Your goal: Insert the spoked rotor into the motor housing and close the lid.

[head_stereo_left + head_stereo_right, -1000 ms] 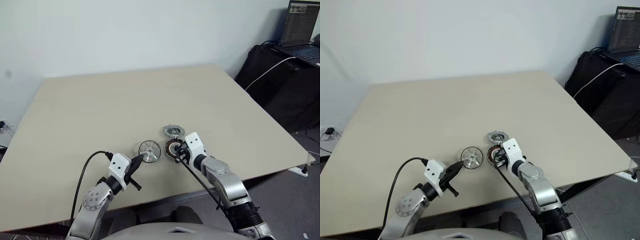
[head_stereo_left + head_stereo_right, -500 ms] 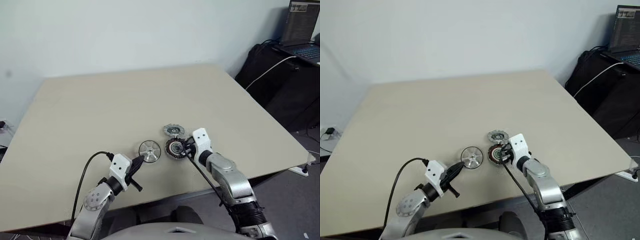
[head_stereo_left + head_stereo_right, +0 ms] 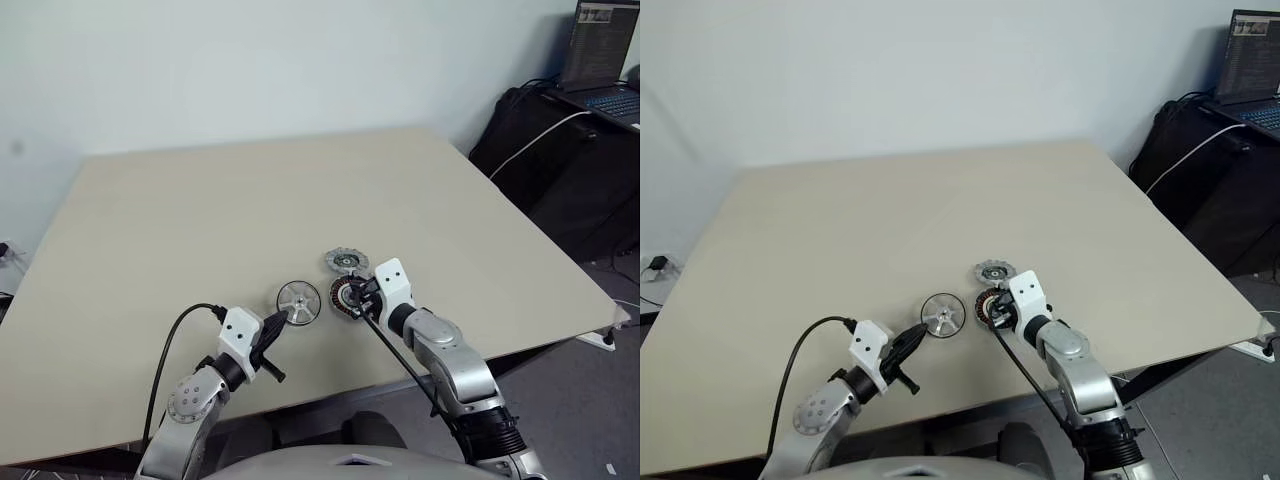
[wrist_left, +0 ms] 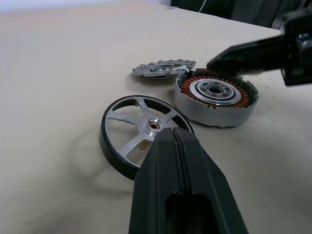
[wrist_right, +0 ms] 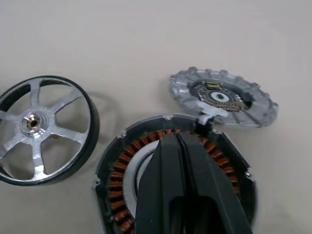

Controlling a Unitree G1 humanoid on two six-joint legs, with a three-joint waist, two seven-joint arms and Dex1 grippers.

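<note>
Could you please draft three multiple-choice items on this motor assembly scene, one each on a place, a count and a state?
1. Where does the lid lie?
A. On the table, beside the motor housing
B. On the spoked rotor
C. In the left gripper

2. How many round parts lie on the table?
A. Two
B. Three
C. Five

3. How is the right gripper?
A. Wide open
B. Shut on the rotor
C. Shut, holding nothing

Answers: 1 A, its rim meets the housing's edge; 2 B, rotor, housing and lid; 3 C, its fingers meet over the housing's windings.
</note>
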